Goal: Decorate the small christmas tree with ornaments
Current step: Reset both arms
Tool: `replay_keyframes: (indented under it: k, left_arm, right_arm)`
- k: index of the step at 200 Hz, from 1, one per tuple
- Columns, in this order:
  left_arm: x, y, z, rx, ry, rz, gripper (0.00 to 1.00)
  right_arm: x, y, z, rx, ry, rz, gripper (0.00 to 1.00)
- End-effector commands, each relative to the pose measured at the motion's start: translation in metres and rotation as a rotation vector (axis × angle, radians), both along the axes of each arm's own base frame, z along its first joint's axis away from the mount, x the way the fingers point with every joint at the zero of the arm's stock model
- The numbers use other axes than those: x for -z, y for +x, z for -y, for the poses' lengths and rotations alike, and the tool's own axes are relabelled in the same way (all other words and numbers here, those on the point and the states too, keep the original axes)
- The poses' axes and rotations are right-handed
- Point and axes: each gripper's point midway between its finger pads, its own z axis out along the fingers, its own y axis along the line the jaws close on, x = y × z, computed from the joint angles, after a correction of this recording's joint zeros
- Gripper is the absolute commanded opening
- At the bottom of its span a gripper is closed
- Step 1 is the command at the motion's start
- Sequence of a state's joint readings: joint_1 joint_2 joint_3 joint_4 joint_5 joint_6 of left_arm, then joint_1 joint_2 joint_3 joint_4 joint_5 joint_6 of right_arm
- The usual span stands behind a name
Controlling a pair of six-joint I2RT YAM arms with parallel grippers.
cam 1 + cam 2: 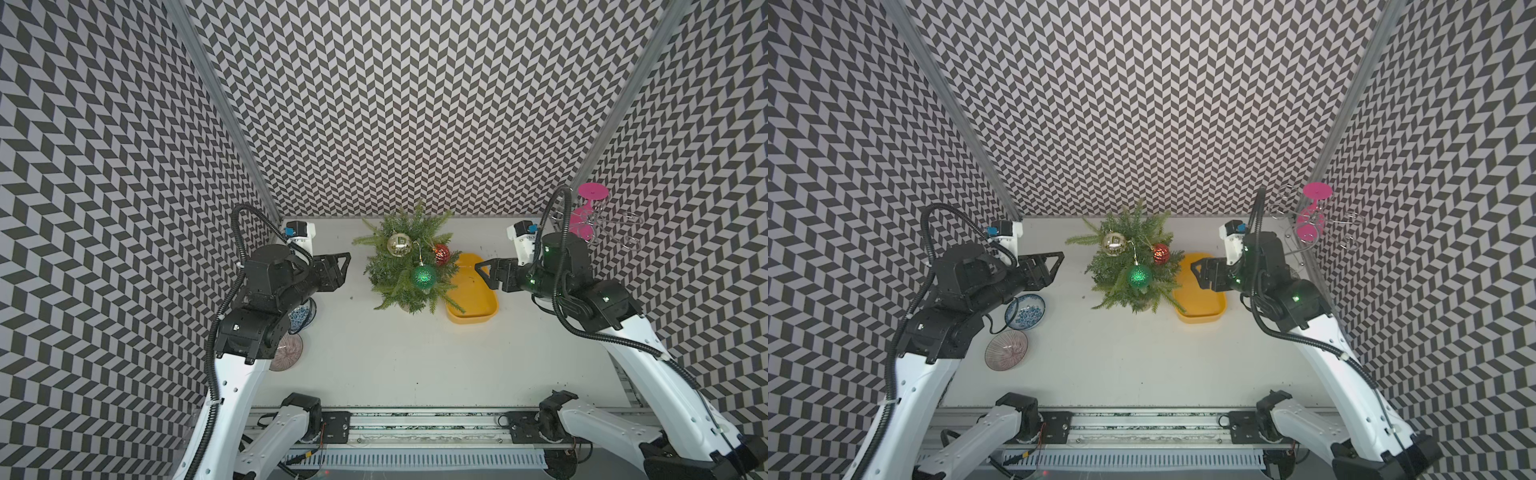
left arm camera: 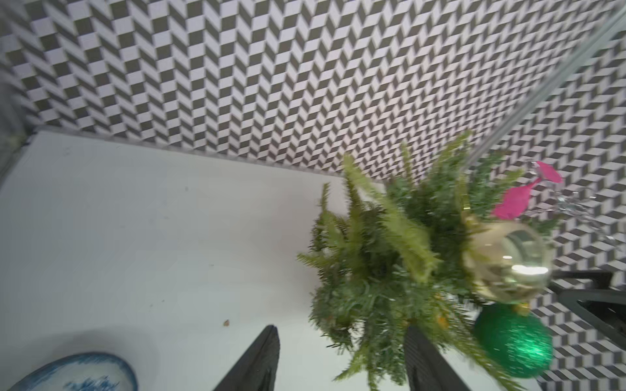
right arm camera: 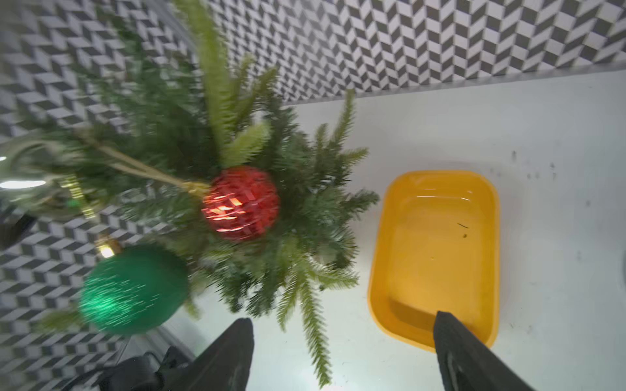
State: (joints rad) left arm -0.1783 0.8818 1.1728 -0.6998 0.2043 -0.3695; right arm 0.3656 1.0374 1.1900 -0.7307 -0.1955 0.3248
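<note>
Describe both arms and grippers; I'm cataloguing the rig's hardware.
The left arm and right arm have white lower links, black joints and black ribbed cable hoses. The right shows green lights. The left gripper and right gripper are black, with triangular open-frame fingers and white, blue-capped wrist cameras.

I see the tree (image 1: 390,286) at mid-back of the table (image 1: 395,365), its branches lying over the yellow tray (image 1: 471,319) on its right, so no lane between them. Bare table lies in front of both and between tree and left gripper (image 1: 343,272). A blue bowl (image 1: 1025,311) and pink bowl (image 1: 1006,351) crowd the left edge by my left arm.
</note>
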Motion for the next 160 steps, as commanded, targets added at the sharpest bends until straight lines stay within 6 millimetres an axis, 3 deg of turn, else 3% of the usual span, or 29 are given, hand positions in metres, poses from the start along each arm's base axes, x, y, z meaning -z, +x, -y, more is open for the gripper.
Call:
replay_keyframes:
  k: [1,7,52,57,62,66,94,115,131,147,160]
  left_arm:
    - [0.030,0.014,-0.026,-0.128,0.021,-0.030,0.62]
    - [0.033,0.017,-0.029,-0.142,0.021,-0.026,0.62]
    - [0.080,0.051,-0.054,-0.223,-0.015,-0.070,0.70]
    - [0.085,0.056,-0.058,-0.238,-0.010,-0.072,0.74]
    - [0.090,0.060,-0.061,-0.256,-0.001,-0.074,0.95]
    - [0.094,0.064,-0.065,-0.273,0.008,-0.078,0.99]
    - [0.125,0.091,-0.091,-0.395,0.111,-0.094,0.99]
    - [0.149,0.105,-0.107,-0.437,0.188,-0.049,0.99]
    - [0.182,0.110,-0.129,-0.528,0.253,-0.072,0.99]
    - [0.216,0.117,-0.152,-0.606,0.344,-0.130,0.99]
    - [0.233,0.122,-0.164,-0.656,0.396,-0.138,0.99]
  right_arm:
    - [-0.018,0.024,0.026,0.160,0.044,0.159,0.93]
    - [-0.013,0.028,0.033,0.199,0.040,0.169,1.00]
    - [0.036,0.063,0.078,0.467,-0.012,0.187,0.99]
    - [0.040,0.066,0.085,0.505,-0.029,0.196,0.99]
    - [0.044,0.069,0.093,0.549,-0.051,0.214,0.99]
    - [0.048,0.071,0.100,0.590,-0.066,0.228,0.99]
    - [0.069,0.070,0.147,0.826,-0.198,0.358,0.99]
    - [0.086,0.064,0.169,0.923,-0.311,0.447,0.99]
    - [0.112,0.062,0.187,1.000,-0.397,0.417,0.99]
    - [0.139,0.067,0.195,1.021,-0.430,0.334,0.99]
    - [0.146,0.070,0.195,1.011,-0.442,0.356,0.99]
